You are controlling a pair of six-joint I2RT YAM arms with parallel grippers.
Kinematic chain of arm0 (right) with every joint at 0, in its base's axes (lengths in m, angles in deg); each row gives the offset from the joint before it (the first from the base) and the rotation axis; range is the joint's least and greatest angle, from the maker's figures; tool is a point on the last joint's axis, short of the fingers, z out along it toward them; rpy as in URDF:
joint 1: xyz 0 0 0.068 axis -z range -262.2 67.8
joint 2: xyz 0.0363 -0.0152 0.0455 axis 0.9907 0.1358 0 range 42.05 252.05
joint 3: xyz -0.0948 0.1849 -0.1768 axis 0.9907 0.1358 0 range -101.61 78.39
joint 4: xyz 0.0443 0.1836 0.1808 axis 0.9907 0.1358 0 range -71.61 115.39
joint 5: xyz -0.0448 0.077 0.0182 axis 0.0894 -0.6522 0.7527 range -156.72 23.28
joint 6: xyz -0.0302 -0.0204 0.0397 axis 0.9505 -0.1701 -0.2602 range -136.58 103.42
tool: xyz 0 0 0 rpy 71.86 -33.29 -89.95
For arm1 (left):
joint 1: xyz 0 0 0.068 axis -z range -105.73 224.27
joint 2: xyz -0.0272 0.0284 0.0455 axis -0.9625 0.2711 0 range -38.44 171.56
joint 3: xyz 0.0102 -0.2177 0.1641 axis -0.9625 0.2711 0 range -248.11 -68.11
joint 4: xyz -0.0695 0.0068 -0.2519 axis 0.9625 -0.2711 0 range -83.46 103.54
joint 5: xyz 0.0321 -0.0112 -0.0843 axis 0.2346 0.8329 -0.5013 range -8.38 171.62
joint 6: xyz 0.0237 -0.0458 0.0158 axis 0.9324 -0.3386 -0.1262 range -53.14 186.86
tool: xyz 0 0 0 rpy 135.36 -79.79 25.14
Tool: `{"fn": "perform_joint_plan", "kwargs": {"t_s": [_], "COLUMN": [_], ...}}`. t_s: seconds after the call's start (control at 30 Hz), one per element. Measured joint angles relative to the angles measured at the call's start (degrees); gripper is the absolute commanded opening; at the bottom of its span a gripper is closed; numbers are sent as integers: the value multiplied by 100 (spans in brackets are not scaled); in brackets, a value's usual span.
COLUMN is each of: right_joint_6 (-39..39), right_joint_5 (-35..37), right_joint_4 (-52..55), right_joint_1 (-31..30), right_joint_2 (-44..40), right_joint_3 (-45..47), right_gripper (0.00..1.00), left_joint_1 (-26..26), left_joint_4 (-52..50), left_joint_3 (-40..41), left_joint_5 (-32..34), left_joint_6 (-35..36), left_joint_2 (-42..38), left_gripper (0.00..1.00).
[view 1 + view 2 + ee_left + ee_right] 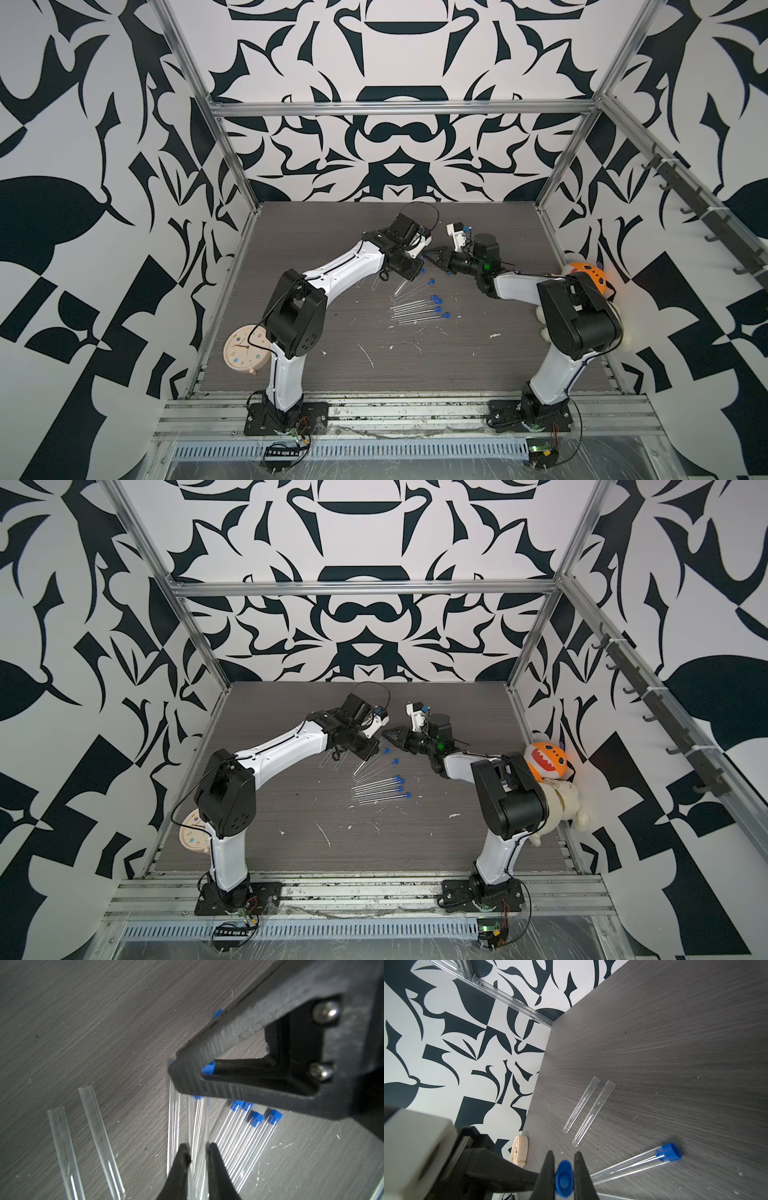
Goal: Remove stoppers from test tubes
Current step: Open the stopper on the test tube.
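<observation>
**Fig. Stopper pull over the desk, viewed from its near edge.** The dark wood-grain desk [415, 374] carries everything. Above its middle, toward the far edge, the left gripper [196, 1153] is clamped around a clear test tube [198, 1126]. The right gripper [564, 1153] is pinched onto that tube's blue stopper [564, 1176] and squeezes its rim oval.

Likely faults:
- A pull off the tube's axis would lever the slim tube in the left jaws, so it may slip, twist or crack.
- The narrow hold on the deformed rim may let go, and the stopper could spring away.
- A plug freed suddenly could jerk either arm down onto the tubes beneath.

Surroundings: a plush toy [544, 760] lies at the right edge and a clock [245, 347] at the left edge toward the near corner, both well apart from the work. Directly under the grippers, mid-desk, lie the stoppered tubes [415, 309], round and free to roll. Just beside them, toward the left edge, are two open tubes [593, 1113]. White flecks [365, 355] dot the near half. Nothing appears to block the pull itself.
</observation>
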Motion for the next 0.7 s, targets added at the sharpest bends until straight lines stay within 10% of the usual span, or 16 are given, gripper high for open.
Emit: {"fn": "perform_joint_plan", "kwargs": {"t_s": [0.7], "right_joint_6": [-142], "right_joint_5": [61], "right_joint_4": [389], "right_joint_1": [94], "right_joint_2": [-269], "right_joint_3": [-186], "right_gripper": [0], "left_joint_1": [15], "left_joint_4": [372], "left_joint_3": [120], "left_joint_5": [17], "left_joint_6": [22], "left_joint_2": [-151], "left_gripper": [0]}}
